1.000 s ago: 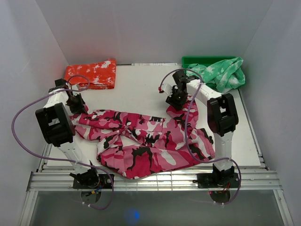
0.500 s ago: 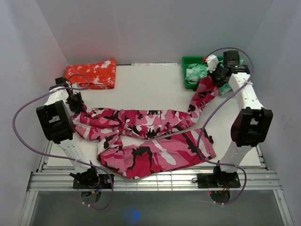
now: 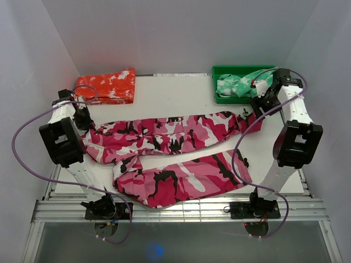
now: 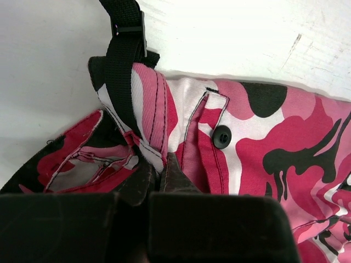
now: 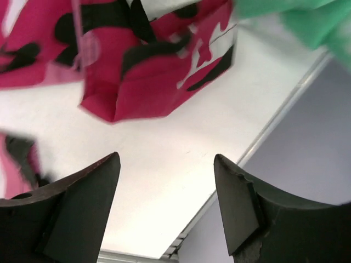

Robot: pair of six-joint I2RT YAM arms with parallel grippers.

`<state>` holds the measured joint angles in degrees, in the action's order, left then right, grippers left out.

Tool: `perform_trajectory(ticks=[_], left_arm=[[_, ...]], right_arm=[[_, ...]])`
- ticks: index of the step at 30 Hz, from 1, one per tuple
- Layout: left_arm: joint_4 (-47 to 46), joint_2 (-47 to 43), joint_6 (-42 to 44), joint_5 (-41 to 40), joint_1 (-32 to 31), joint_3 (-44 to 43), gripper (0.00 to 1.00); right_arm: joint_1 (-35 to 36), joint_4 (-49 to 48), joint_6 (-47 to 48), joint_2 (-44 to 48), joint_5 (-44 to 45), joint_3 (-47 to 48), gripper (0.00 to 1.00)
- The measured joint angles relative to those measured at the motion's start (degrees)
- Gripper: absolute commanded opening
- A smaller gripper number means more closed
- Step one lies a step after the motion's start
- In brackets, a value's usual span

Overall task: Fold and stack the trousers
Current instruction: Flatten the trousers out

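White table (image 3: pixel 181 98) boxed in by plain pale walls (image 3: pixel 181 33).

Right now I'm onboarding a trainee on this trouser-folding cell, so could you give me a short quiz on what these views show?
1. True or false: the right hand is gripping the trousers.
2. Where does the green garment lie? A) in the green bin B) on the trousers C) hanging from the right hand
3. Which hand is clamped on the trousers' waistband?
Key: 1 false, it is open and empty. 2 A. 3 the left hand.
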<state>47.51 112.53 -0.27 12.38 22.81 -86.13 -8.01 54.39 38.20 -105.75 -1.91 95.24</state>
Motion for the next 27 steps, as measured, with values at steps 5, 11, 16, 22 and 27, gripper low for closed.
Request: perform_trajectory(ticks=[5, 11, 16, 22, 27], left_arm=[[-0.4, 0.0, -0.6, 0.2, 0.1, 0.5, 0.0], [-1.6, 0.0, -0.6, 0.5, 0.1, 2.2, 0.0], [-1.7, 0.0, -0.7, 0.8, 0.2, 2.3, 0.0], [-2.5, 0.0, -0.6, 0.8, 0.3, 3.1, 0.0], [-3.8, -0.2, 0.1, 0.0, 0.5, 4.7, 0.0]], right_arm=[[-0.2, 10.2, 4.5, 4.9, -8.3, -2.9, 0.7], [11.2, 10.0, 7.0, 17.1, -8.3, -25.6, 0.78], [14.8, 2.7, 4.6, 13.6, -3.2, -34.2, 0.78], [14.4, -6.3, 3.1, 12.0, 1.9, -39.2, 0.08], [-4.1, -6.8, 8.9, 10.7, 8.2, -35.7, 0.08]])
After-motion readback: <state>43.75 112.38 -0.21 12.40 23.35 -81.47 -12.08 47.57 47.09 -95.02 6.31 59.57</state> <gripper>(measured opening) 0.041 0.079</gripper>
